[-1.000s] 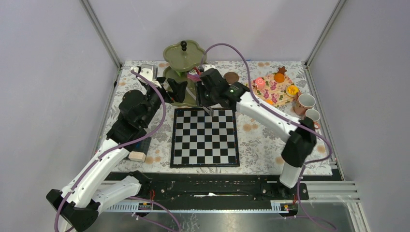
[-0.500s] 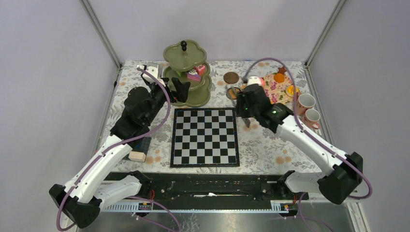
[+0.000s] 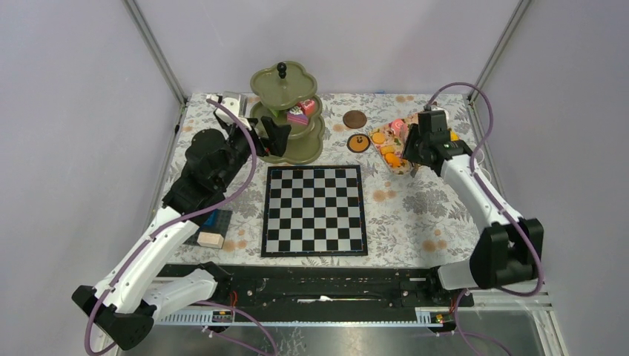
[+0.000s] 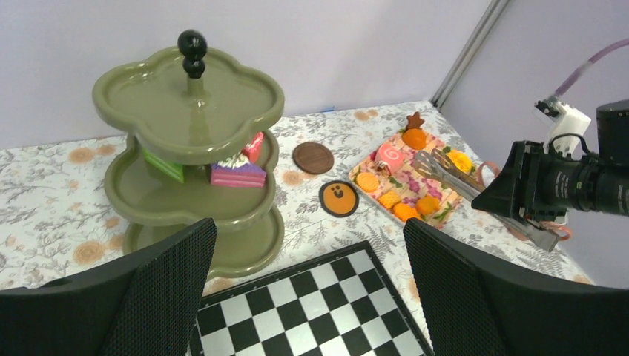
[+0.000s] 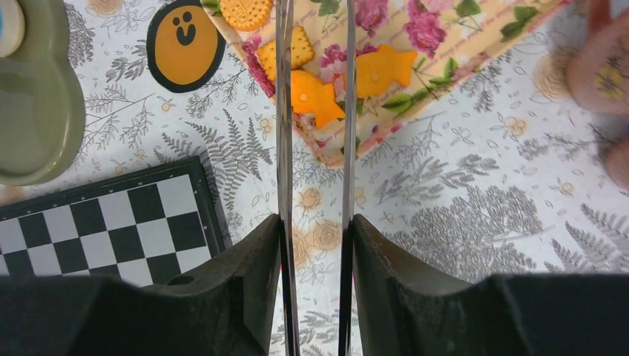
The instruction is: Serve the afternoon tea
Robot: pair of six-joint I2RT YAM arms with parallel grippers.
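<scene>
Right end effector [image 5: 315, 237]: pinching metal tongs [image 5: 282, 111], blades standing apart and empty; having left the three-tier stand [image 4: 189, 111] at the desk's far edge, it is now hovering over the floral tray [image 5: 445, 44] near the far right corner, an orange fish biscuit [image 5: 311, 95] showing between the blades, so likely fetching the next pastry. Left end effector [image 4: 308, 230]: spread, empty, waiting beside the stand

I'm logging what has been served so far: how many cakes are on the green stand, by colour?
Green cake: 1
Pink cake: 1
Red cake: 1
Total: 3 in view, all on the middle tier of the stand.
</scene>
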